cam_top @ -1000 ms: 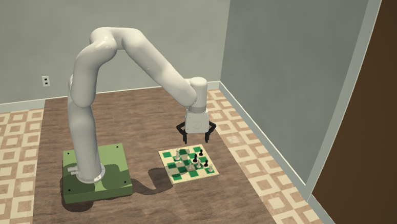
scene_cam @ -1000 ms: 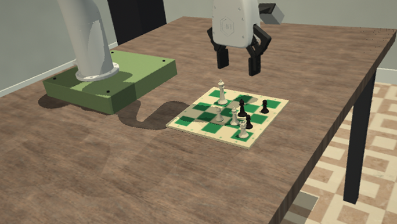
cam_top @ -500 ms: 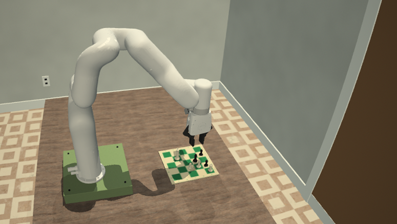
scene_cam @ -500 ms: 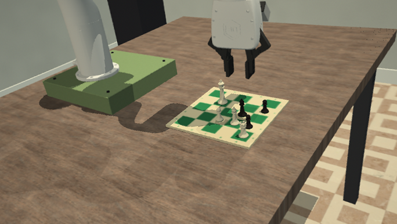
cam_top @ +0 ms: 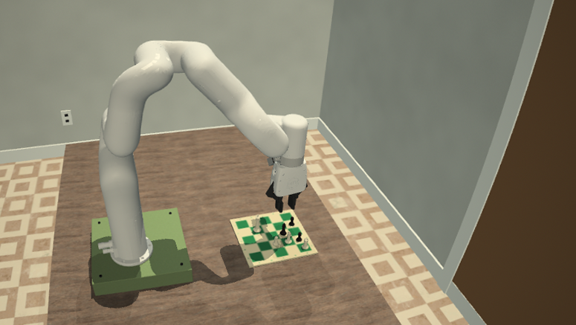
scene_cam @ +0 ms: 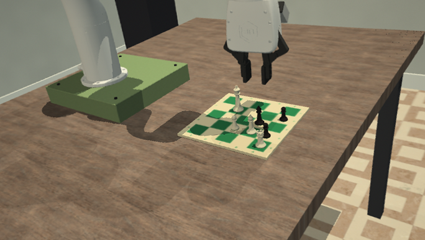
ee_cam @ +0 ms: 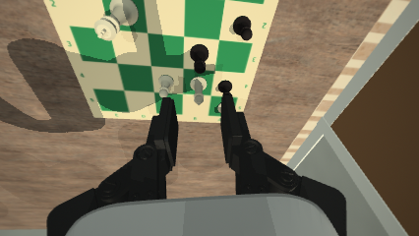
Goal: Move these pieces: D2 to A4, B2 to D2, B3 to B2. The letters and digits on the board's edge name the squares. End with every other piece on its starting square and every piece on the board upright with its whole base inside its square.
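Note:
A small green-and-cream chessboard [cam_top: 259,260] [scene_cam: 301,108] [ee_cam: 140,100] lies on the wooden table. It carries a tall white king [scene_cam: 237,98] [cam_top: 256,223], a white pawn [scene_cam: 233,122], a white bishop [scene_cam: 251,124] and a white rook [scene_cam: 259,138]. A tall black piece [scene_cam: 258,115] [ee_cam: 199,54] and two black pawns [scene_cam: 282,114] [scene_cam: 266,129] stand there too, all upright. My gripper [cam_top: 285,206] [scene_cam: 255,79] [ee_cam: 199,110] hangs well above the board's far edge. Its fingers are partly closed with a clear gap and nothing between them.
The arm's green base block [cam_top: 162,251] [scene_cam: 121,88] stands left of the board. The table's right edge [scene_cam: 401,66] is a short way beyond the board. Room walls stand behind.

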